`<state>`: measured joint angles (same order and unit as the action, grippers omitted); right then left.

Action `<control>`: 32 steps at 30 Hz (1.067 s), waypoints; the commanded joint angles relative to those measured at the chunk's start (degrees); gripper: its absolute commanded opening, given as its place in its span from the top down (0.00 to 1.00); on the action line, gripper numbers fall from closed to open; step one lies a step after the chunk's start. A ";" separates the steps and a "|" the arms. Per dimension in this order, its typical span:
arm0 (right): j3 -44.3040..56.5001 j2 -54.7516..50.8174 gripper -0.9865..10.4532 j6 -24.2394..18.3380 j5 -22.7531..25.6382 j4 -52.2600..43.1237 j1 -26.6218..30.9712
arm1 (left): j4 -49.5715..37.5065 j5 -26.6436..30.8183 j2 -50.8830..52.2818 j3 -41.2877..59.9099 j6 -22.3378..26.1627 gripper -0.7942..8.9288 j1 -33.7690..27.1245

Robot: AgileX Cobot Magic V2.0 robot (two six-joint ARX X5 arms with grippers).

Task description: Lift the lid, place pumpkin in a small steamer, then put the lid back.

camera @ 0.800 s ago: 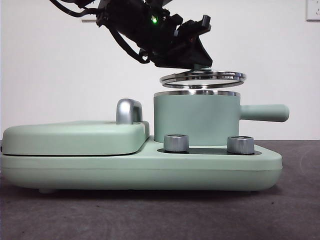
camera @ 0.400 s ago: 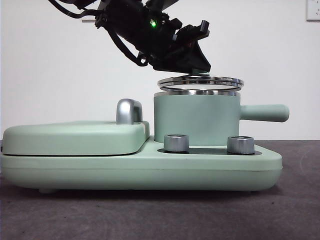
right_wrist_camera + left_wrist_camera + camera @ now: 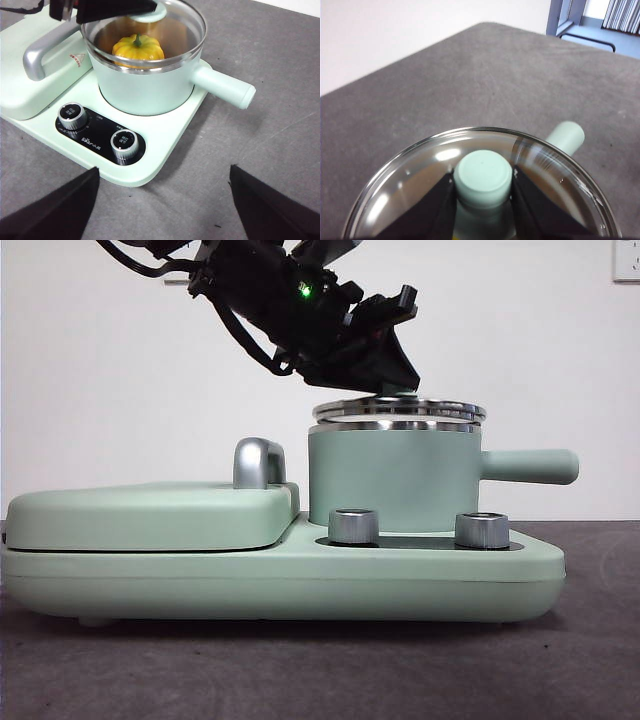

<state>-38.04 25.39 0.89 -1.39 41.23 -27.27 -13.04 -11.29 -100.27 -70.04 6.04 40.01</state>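
Observation:
The mint-green small steamer [image 3: 390,480] stands on the appliance base, its long handle [image 3: 530,465] pointing right. The glass lid [image 3: 400,410] is held just above the steamer's steel rim. My left gripper [image 3: 400,386] comes down from the upper left and is shut on the lid's mint-green knob [image 3: 483,177]. The yellow-orange pumpkin [image 3: 137,50] sits inside the steamer [image 3: 145,85], seen through the lid's glass [image 3: 190,22]. My right gripper [image 3: 163,172] is open and empty, held back from the base's knob side.
The wide mint-green appliance base [image 3: 280,570] has two silver knobs [image 3: 352,525] [image 3: 480,529] in front of the pot. A flat mint-green cover [image 3: 150,515] with a chrome handle [image 3: 255,462] lies left of the pot. Dark grey table [image 3: 300,670] all around.
My left gripper has lowered the lid from a tilted hover above the pot down to just above the steamer's rim. The right arm's earlier position is not shown.

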 commanded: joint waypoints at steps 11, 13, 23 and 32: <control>-0.17 0.35 0.56 0.63 1.46 -0.39 -0.35 | -7.74 -2.40 4.24 5.84 -1.55 0.91 -2.29; -0.17 0.35 0.56 0.63 1.49 -0.39 -0.35 | -9.60 -2.56 4.24 6.36 -2.23 0.91 -2.25; -0.17 0.35 0.56 0.66 1.90 0.39 -0.35 | -13.73 -3.85 4.22 6.36 -2.25 0.91 -1.36; -0.17 0.35 0.56 0.61 1.90 0.90 -0.35 | -16.20 -3.87 1.90 5.51 -2.45 0.91 -1.38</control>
<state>-38.04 25.43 0.89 0.25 42.61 -27.27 -27.51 -14.98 -96.88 -62.74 4.23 38.17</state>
